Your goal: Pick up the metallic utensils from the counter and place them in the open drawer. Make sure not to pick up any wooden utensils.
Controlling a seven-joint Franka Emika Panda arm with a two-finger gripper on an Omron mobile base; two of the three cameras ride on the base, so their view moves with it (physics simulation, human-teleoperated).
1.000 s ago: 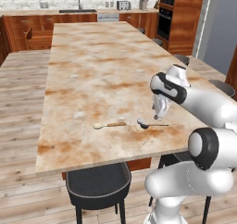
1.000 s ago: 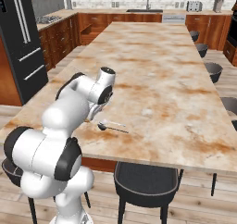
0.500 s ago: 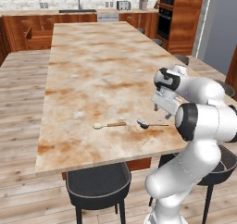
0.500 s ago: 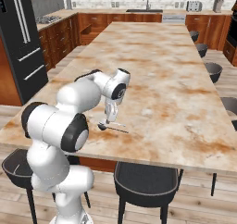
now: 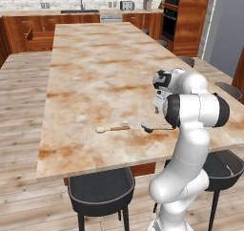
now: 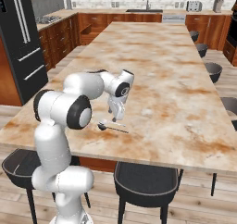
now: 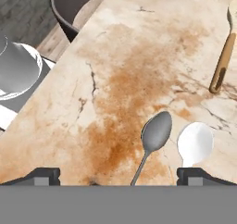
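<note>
Grey metal spoon (image 7: 155,135) lies flat on the beige marbled tabletop (image 5: 95,68) near its front edge, bowl toward the wooden spoon (image 5: 110,129), thin handle running under the tool. In the left base view the metal spoon (image 5: 151,127) sits just right of the wooden spoon, the two apart and roughly in line. A second, white-looking spoon sits just beside the grey bowl. Tool (image 7: 118,176) hangs low over the spoon handle, fingers spread wide apart, nothing between them. From the right base view the tool (image 6: 115,118) points down just above the spoon (image 6: 111,127). Dark stools (image 5: 101,189) stand below the tabletop's front edge.
</note>
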